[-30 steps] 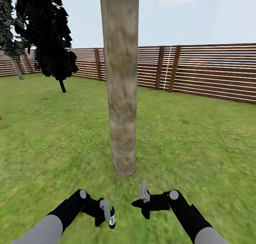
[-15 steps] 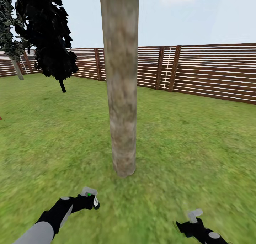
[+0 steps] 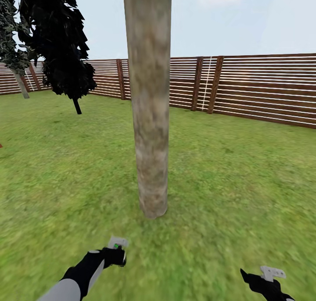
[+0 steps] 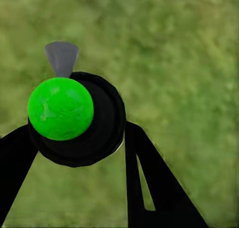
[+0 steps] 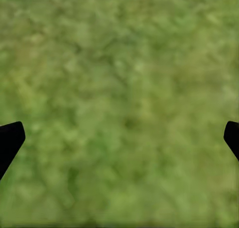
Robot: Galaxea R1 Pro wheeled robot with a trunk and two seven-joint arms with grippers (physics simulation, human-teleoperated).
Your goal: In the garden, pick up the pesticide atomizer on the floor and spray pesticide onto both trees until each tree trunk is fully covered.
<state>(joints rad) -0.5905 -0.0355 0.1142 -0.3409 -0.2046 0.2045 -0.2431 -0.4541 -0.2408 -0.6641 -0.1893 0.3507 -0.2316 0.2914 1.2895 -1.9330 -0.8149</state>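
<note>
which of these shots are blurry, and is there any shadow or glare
Head view: the tree trunk and fence are fairly crisp, the near grass is smeared, no cast shadows or glare. Left wrist view: the atomizer is sharp against soft grass. Right wrist view: the grass is blurred throughout.

One thick trunk (image 3: pixel 149 103) stands on the grass (image 3: pixel 228 169). One black-leaved tree (image 3: pixel 61 42) and one further grey-green tree (image 3: pixel 11 37) stand by the fence (image 3: pixel 263 88), so three trees in all. Two grippers show: the left gripper (image 3: pixel 116 250) and the right gripper (image 3: pixel 267 277). One atomizer (image 4: pixel 74 119) with one green cap (image 4: pixel 60 108) sits between the left fingers.
</note>
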